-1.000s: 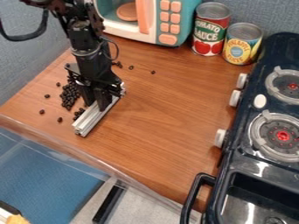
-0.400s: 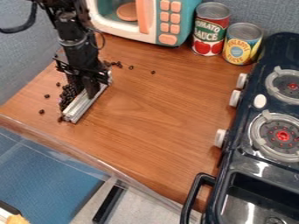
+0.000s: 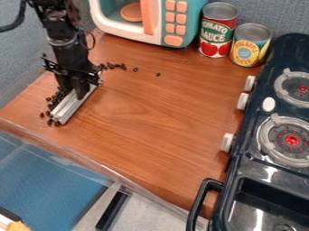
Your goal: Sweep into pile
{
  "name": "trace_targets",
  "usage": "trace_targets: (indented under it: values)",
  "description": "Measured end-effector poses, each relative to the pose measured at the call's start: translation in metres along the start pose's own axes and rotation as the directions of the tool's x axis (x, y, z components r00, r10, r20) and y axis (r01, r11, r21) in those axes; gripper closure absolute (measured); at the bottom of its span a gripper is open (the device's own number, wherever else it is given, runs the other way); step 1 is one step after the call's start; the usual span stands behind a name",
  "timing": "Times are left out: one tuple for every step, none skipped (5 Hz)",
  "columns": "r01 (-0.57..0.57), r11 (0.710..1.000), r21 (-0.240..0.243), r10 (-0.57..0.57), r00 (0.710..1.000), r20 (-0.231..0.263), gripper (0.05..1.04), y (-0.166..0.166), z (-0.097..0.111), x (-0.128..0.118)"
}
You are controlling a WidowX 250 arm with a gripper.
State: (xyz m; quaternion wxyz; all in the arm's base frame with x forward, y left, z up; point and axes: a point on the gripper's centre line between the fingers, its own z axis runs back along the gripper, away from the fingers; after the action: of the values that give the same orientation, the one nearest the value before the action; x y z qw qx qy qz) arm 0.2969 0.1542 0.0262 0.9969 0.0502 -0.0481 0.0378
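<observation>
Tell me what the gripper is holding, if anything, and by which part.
The black two-finger gripper holds a long, straight silver metal bar from above, by its far half; the end nearer the camera sticks out beyond the fingers.

microwave point(image 3: 157, 22) behind, cans point(image 3: 218, 31) beside it, stove point(image 3: 292, 140) right, beads point(image 3: 55, 96) left

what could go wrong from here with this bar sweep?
1. Beads at the metal bar's near end could slip around it and escape the pile.
2. The scattered beads beyond the gripper lie past the bar's far end, so this stroke may miss them.
3. Pushing much farther left might send beads off the counter.
</observation>
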Motion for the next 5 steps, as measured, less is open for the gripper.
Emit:
trace_targets:
  values:
    - [0.006,1.000,-0.013,-0.006,1.000,-0.005,0.757,-0.003,0.000,-0.001]
    - [0.032,0.999,-0.044,-0.032,0.999,-0.005,0.757,-0.015,0.005,-0.002]
    - [0.046,0.995,-0.092,-0.042,0.998,0.042,0.757,-0.039,0.023,0.008]
    - [0.077,0.989,-0.129,-0.066,0.994,0.088,0.757,-0.066,0.040,0.017]
    - [0.130,0.980,-0.151,-0.117,0.989,0.091,0.757,-0.109,0.043,0.023]
